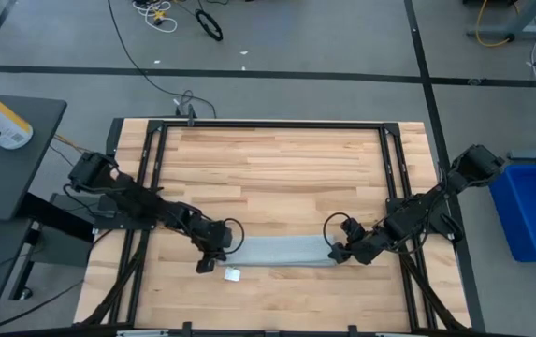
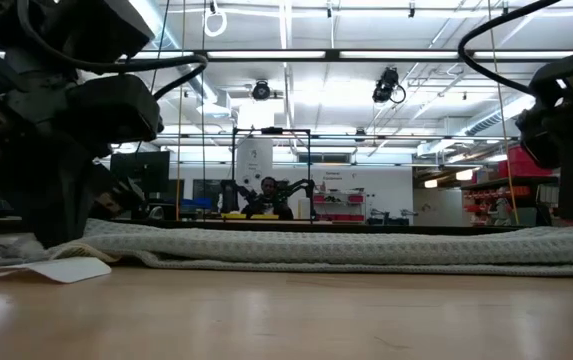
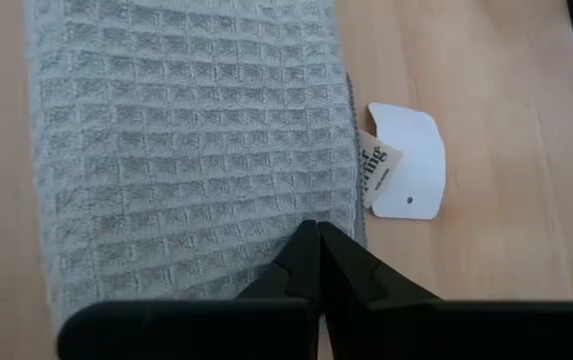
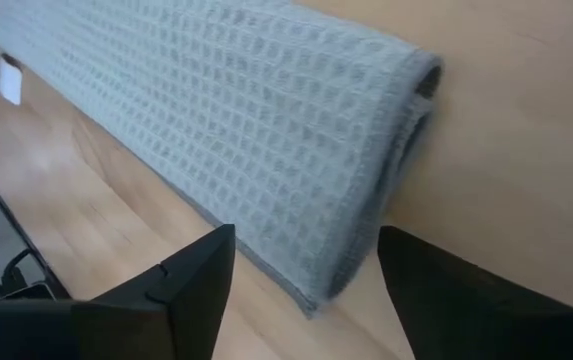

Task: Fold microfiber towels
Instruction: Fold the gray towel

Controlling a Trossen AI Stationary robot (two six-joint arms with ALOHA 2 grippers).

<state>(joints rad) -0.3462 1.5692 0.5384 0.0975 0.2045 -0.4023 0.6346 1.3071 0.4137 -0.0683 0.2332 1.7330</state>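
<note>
With the light grey-blue waffle-weave microfiber towel [image 1: 282, 251] already down to a long narrow strip near the front of the light wooden slatted table [image 1: 277, 168], this looks like mid-fold, prob about to bring one short end over the other

Left gripper [image 1: 210, 260] sits at the strip's left end, fingers pressed together. In the left wrist view the tips meet right at the towel's end edge [image 3: 318, 250], so it looks pinched on that edge, tho the tips hide the contact itself. Small white paper tag [image 3: 411, 170] lies flat on the wood just beside that end, hanging off the corner

Right gripper [image 4: 306, 290] is at the strip's right end, fingers spread wide, nothing between them. Right wrist view shows the doubled-over end of the towel just ahead of the gap, not touching either finger

Next move imo: right needs to go down over that rolled end and close on all layers, then both ends get carried, or left lifts its end across to meet the right. Risks: grabbing top layer only, so the strip unrolls; tag getting tucked inside the fold

Low view: towel lies flat on the table, no slack lifted yet
</note>
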